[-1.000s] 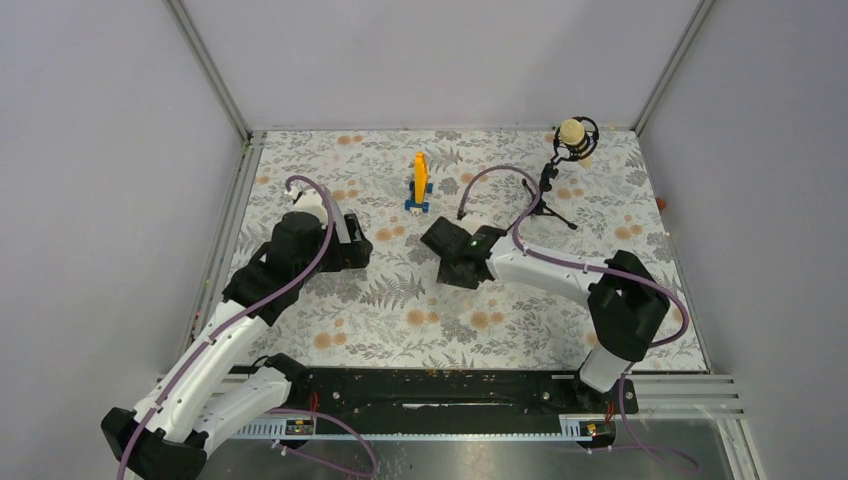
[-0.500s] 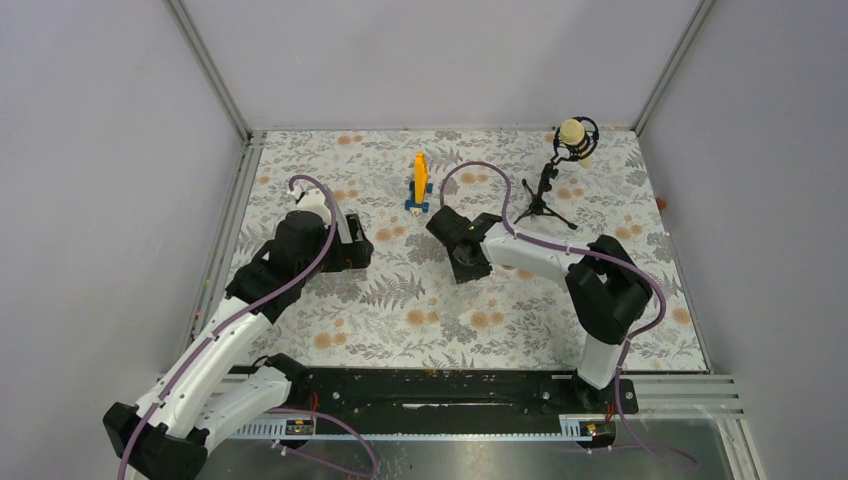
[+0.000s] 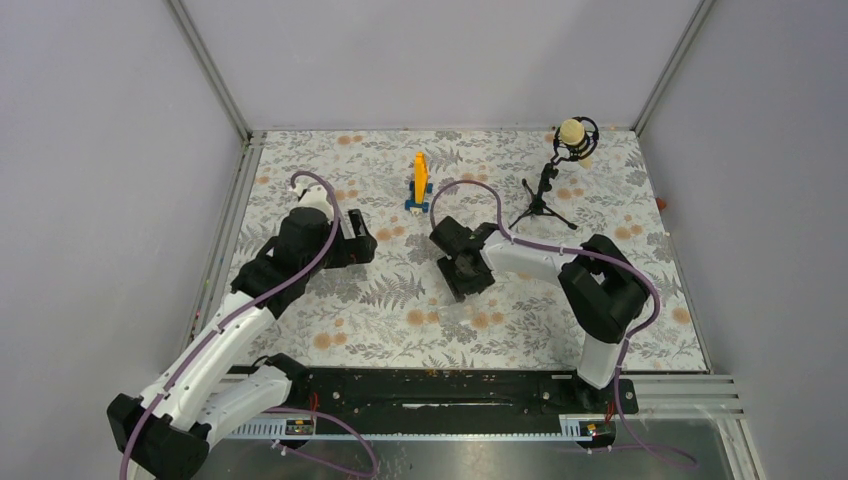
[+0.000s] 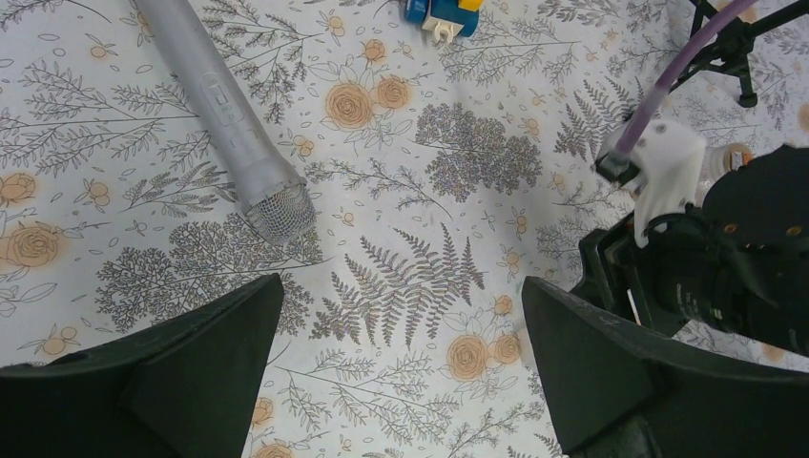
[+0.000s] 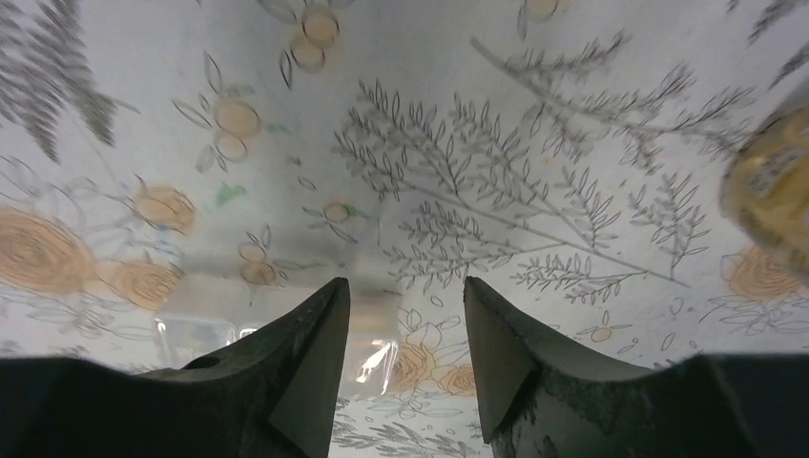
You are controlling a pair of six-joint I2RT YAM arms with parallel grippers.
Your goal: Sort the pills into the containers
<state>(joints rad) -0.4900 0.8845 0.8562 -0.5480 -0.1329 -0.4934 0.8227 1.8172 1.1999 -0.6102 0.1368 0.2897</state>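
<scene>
The colourless jar [image 5: 377, 355] shows best in the right wrist view, as a faint see-through shape with a glare low between my fingers and behind the left one. The amber-tan jar [image 5: 775, 186] is blurred at that view's right edge. My right gripper [image 5: 405, 296] is open, close above the cloth, with its jaws either side of the colourless jar's edge. In the top view the right gripper [image 3: 464, 272] hides the amber-tan jar. My left gripper [image 4: 403, 286] is wide open and empty above the cloth, left of the right gripper [image 4: 725, 258]; it also shows in the top view [image 3: 352, 246]. I see no pills.
A grey cylindrical tube [image 4: 229, 105] lies on the flowered cloth at far left of the left gripper. An upright orange piece on a blue base [image 3: 419, 182] stands at the back middle. A microphone stand [image 3: 560, 165] stands at the back right. Walls enclose the table.
My right gripper has come down toward the cloth, turning over the spot where the jars are. My left arm has shifted only slightly.
</scene>
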